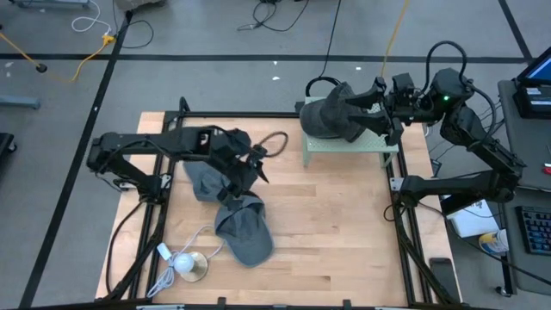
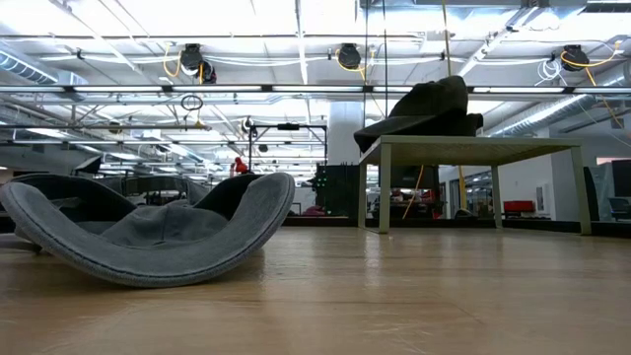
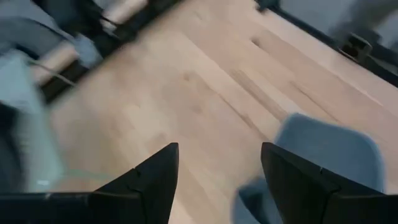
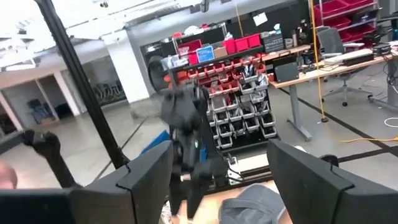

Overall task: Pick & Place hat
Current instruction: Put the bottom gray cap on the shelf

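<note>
On the stand [image 1: 349, 146] at the desk's [image 1: 344, 250] far right corner one dark hat [image 1: 331, 116] sits placed beside the open, empty right claw [image 1: 379, 108], while the open left claw [image 1: 250, 168] hovers near two grey hats [image 1: 244, 228] left unplaced.

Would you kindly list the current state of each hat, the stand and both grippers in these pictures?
Dark grey hat: resting on the pale green stand, at its left end.
Pale green stand: upright on the wooden table.
Blue-grey cap: lying upside down on the table, free.
Second grey hat: on the table, partly under the left arm.
Left gripper: open, empty.
Right gripper: open, at the dark hat.
</note>
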You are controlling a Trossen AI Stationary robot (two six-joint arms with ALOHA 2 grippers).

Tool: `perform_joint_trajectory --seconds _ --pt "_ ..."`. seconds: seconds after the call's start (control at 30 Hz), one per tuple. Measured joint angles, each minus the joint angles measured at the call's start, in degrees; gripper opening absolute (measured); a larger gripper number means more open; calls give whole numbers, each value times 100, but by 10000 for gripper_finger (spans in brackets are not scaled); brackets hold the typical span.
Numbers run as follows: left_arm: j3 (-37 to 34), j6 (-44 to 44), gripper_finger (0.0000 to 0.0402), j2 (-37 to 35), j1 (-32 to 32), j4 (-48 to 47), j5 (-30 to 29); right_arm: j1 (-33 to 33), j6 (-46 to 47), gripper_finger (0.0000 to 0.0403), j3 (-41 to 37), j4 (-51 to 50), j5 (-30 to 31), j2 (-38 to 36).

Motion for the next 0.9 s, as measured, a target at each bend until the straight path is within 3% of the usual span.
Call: perform_joint_trajectory --seconds 0.23,0.9 --pt "0 136 234 621 -191 -215 359 1 603 253 0 11 -17 -12" --pt "0 266 234 2548 -673 -219 383 -1 411 254 0 364 -22 -71"
